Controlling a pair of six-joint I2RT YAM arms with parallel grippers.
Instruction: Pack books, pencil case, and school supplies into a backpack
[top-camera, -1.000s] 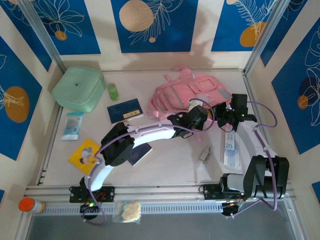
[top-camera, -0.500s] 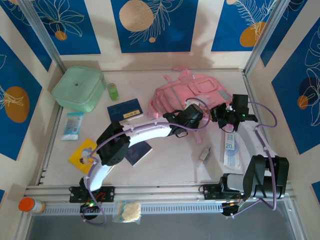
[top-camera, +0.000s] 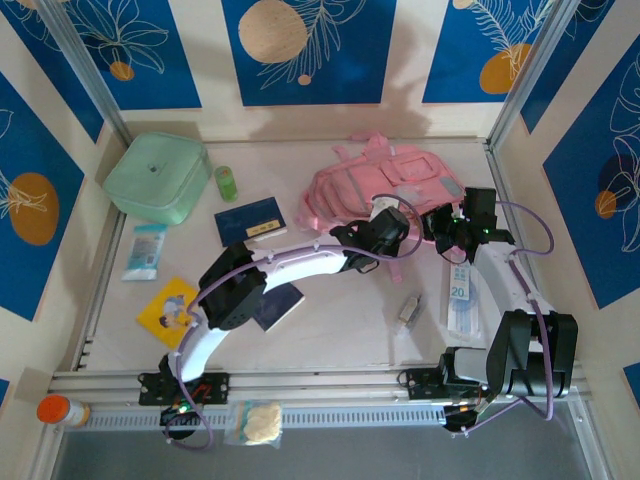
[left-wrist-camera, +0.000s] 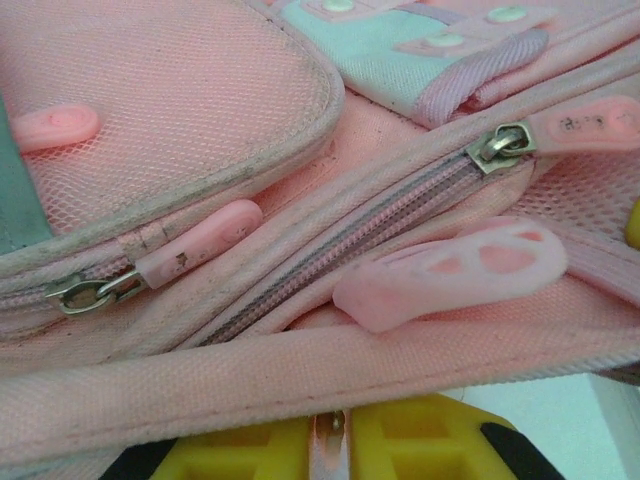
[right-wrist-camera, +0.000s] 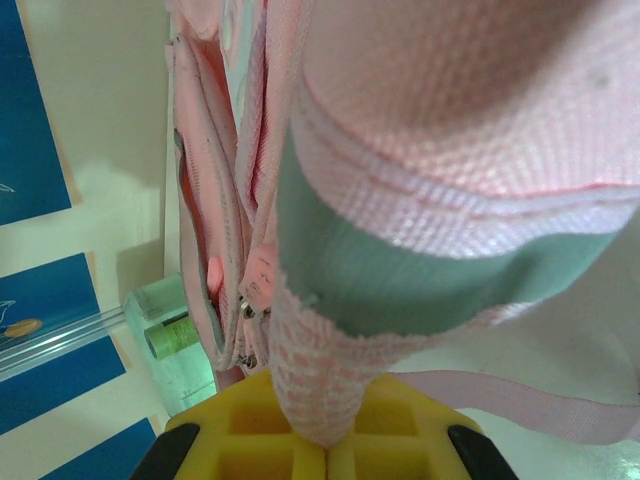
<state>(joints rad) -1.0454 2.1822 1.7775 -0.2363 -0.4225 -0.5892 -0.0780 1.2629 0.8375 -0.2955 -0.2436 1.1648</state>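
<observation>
The pink backpack (top-camera: 375, 180) lies at the back right of the table. My left gripper (top-camera: 386, 226) is at its near edge; in the left wrist view the yellow jaws (left-wrist-camera: 332, 445) stand shut on a thin pink zipper pull, just under a pink strap (left-wrist-camera: 300, 375). My right gripper (top-camera: 444, 224) is shut on pink mesh fabric (right-wrist-camera: 320, 390) at the backpack's right side. One navy book (top-camera: 250, 220) lies left of the bag, another (top-camera: 280, 306) under my left arm. The yellow book (top-camera: 168, 310) lies near left. A clear-grey piece (top-camera: 407, 311) and a white-blue packet (top-camera: 460, 300) lie near right. The pencil case is out of view.
A mint-green lidded box (top-camera: 155, 178) and a small green bottle (top-camera: 226, 183) stand at the back left. A teal packet (top-camera: 145, 251) lies by the left wall. Walls close the table in on three sides.
My left gripper slid a little left along the backpack's near edge, then slightly back right. The backpack's top shifted slightly. The right arm has held still.
</observation>
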